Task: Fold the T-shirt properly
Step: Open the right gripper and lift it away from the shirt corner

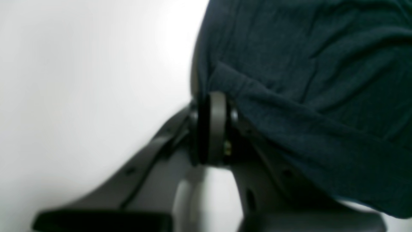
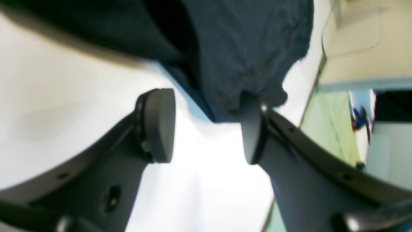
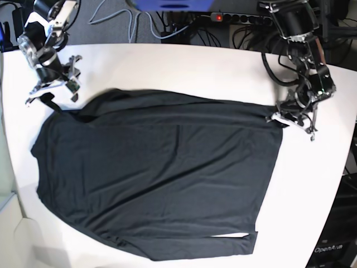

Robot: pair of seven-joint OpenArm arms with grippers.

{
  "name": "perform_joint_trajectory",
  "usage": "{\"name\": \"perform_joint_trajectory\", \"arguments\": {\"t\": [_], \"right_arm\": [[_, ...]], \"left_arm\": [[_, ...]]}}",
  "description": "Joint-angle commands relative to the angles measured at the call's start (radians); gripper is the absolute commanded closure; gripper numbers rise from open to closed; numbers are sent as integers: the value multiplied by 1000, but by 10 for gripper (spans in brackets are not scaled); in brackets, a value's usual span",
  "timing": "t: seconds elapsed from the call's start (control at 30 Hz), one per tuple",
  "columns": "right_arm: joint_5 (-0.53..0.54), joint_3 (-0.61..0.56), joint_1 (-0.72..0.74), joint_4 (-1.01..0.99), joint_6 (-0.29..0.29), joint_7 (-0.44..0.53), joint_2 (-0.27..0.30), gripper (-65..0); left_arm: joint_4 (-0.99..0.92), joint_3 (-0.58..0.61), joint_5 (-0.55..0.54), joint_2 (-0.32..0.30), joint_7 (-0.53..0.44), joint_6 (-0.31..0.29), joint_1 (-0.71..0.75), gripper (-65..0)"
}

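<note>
Worktop (image 3: 184, 61): white, with a rounded edge; it carries the whole garment and both arms reach over its far side.
T-shirt (image 3: 162, 178): dark charcoal, spread nearly flat across the middle of the worktop, lightly wrinkled, one corner drawn toward each tool. A pale sliver of worktop shows through a gap near its lower hem.
Left arm (image 3: 301, 50): on the base view's right, bent down to the shirt's far right corner.
Right arm (image 3: 47, 39): on the base view's left, standing at the shirt's far left corner.
Left tool (image 1: 214, 129): pressed together on a hem of the T-shirt (the fabric drapes over one finger in the wrist view).
Right tool (image 2: 206, 125): spread, with bare white worktop between the pads; shirt cloth lies against the tip of one finger (image 2: 252, 129), not clamped.
Cables (image 3: 167, 25): dark and grey, bundled behind the worktop's far edge.
</note>
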Motion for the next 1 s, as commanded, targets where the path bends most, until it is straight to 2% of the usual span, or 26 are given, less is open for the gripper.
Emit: {"name": "perform_joint_trajectory", "arguments": {"t": [0.0,0.13,0.27,0.33,0.37,0.47,0.63,0.7,0.97], "right_arm": [[18,0,3,14,-8,17,3,-324],[18,2,11,14,-8,9,-4,-324],[31,43,69,14,-10,-26,-53,-324],[99,78,122,15,-2,-81,-83,-324],[137,94,146,18,24,-114,-95,-324],[257,120,201,55,36,-244,-104,-324],[504,91,208,180,36,-539,-104,-324],[571,78,206,206,36,-654,-104,-324],[602,51,232,212,36,-1037,-104,-322]], "left_arm": [[18,-5,-10,-11,-12,-6,-15,-28],[18,-5,-10,-12,-12,-6,-13,-28],[18,-5,-10,-15,-12,-6,-13,-28],[18,-6,-10,-15,-12,-6,-13,-28],[18,-6,-10,-14,-12,-6,-13,-28],[18,-6,-10,-12,-12,-6,-13,-28],[18,-5,-10,-9,-12,-6,-13,-28],[18,-2,-10,-8,-12,-4,-15,-28],[12,-2,-10,-8,-12,-3,-27,-28]]}}
